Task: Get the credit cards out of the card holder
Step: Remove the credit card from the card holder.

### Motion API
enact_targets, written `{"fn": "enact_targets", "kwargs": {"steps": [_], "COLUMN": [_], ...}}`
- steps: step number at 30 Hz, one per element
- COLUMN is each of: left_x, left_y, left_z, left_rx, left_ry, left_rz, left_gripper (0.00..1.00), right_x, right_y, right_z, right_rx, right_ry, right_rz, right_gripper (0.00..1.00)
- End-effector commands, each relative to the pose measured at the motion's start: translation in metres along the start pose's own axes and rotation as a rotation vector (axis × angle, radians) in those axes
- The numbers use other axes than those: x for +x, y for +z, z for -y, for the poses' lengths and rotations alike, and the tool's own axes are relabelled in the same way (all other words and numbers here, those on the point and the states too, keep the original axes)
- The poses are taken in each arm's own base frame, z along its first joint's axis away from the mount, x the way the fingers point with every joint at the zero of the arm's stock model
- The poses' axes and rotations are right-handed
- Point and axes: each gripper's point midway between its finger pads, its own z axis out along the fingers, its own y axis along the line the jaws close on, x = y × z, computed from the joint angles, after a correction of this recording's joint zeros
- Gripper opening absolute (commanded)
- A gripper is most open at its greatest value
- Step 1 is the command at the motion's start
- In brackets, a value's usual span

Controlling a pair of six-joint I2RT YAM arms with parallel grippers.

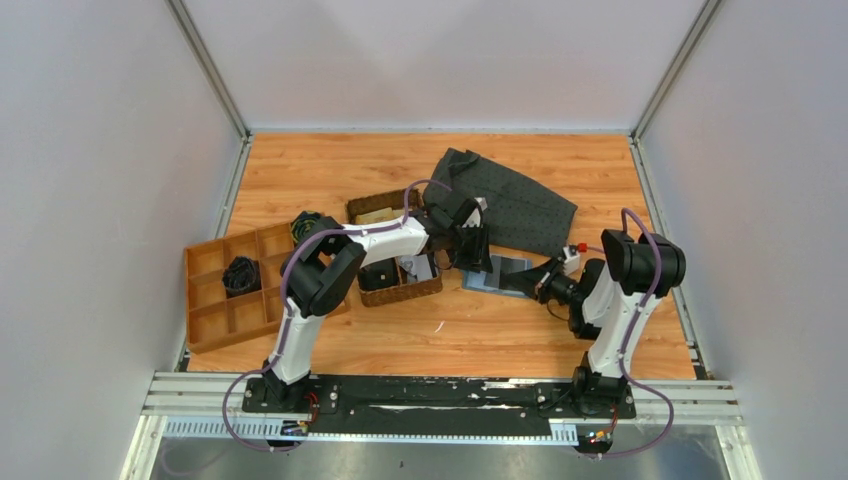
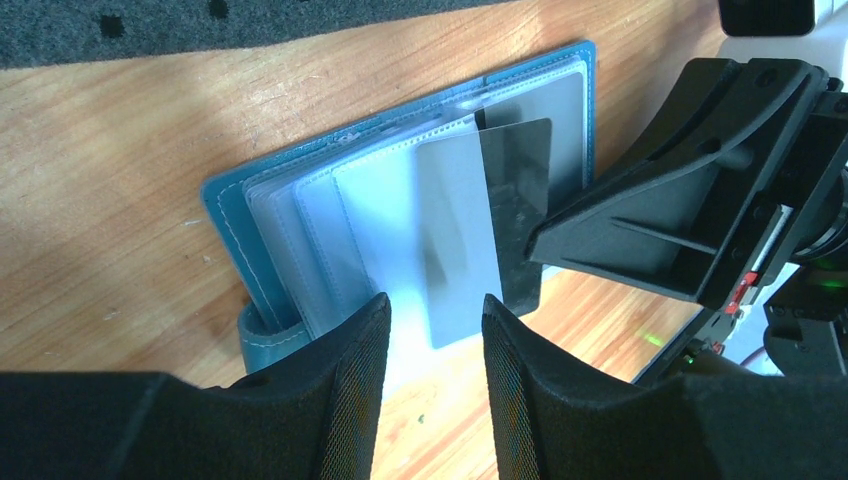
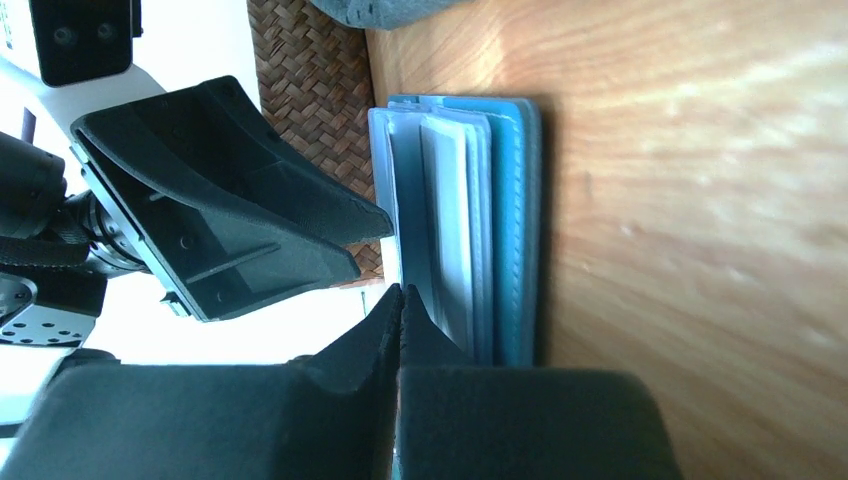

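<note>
The blue-teal card holder (image 1: 497,272) lies open on the wooden table. In the left wrist view it (image 2: 270,195) shows clear sleeves, with a dark credit card sticking half out of one of them to the right. My left gripper (image 2: 435,320) is open and empty, its jaws straddling the card's lower end just above it; in the top view it (image 1: 472,258) hovers over the holder. My right gripper (image 3: 401,295) is shut, its tips at the part of the dark card that sticks out; it also shows from above (image 1: 520,280).
A brown woven basket (image 1: 400,270) stands just left of the holder, close behind my left gripper. A dark grey dotted cloth (image 1: 515,200) lies behind the holder. A wooden divided tray (image 1: 215,300) with black items sits at the far left. Walls enclose the table.
</note>
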Motion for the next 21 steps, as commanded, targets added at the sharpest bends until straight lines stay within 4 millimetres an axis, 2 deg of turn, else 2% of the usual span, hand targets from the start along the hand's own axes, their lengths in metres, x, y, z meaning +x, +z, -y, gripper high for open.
{"fn": "enact_targets", "kwargs": {"steps": [1,10,21], "left_x": [0.037,0.033,0.010], "left_y": [0.011,0.005,-0.020], "left_z": [-0.042,-0.038,-0.016], "left_rx": [-0.144,-0.142,-0.123], "left_ry": [-0.010,-0.006,0.027], "left_rz": [-0.115,-0.100,-0.034], "left_gripper": [0.44,0.44,0.45], "right_x": [0.004,0.003,0.002], "right_y": [-0.017,-0.027,-0.034], "right_z": [0.020,0.018,0.015], "right_rx": [0.059,0.053,0.053], "right_ry": [0.035,0.039,0.036], "right_rz": [0.025,0.048,0.074], "right_gripper": [0.00,0.00,0.00]}}
